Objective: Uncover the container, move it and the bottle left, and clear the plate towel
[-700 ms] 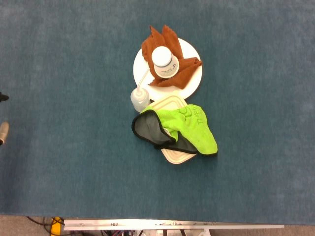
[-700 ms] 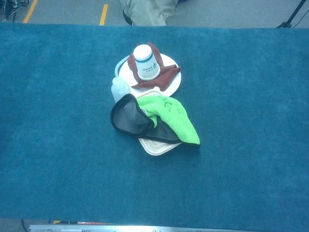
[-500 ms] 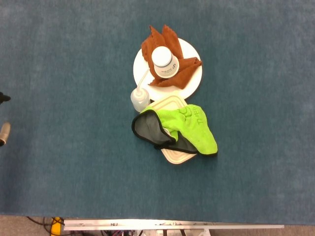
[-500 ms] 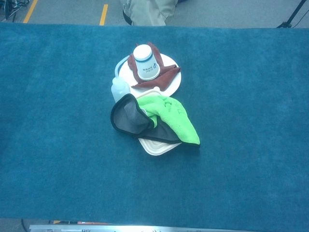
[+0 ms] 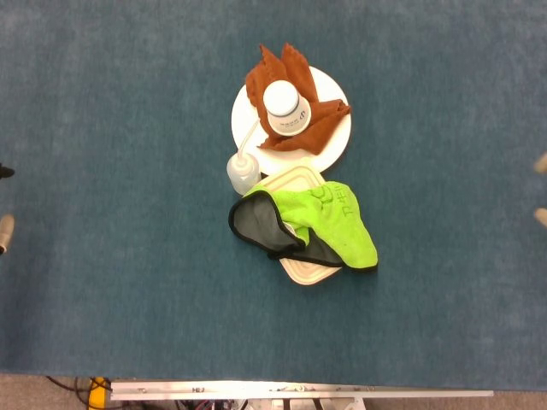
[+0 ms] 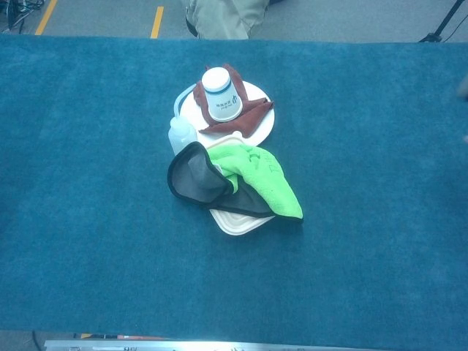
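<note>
Right hand (image 5: 540,188) has newly edged in; fingers' state unclear; fuzzy green cloth (image 5: 329,220) drapes container (image 5: 301,272).

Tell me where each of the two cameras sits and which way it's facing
Head view: high above, looking straight down at the table; only fingertips of the left hand and right hand show at the side edges.
Chest view: lower at the table's near edge, looking forward and down across it; a blur at the right edge may be the right hand.
Shared: green cloth over the container, bottle, plate, brown towel, cup.
</note>
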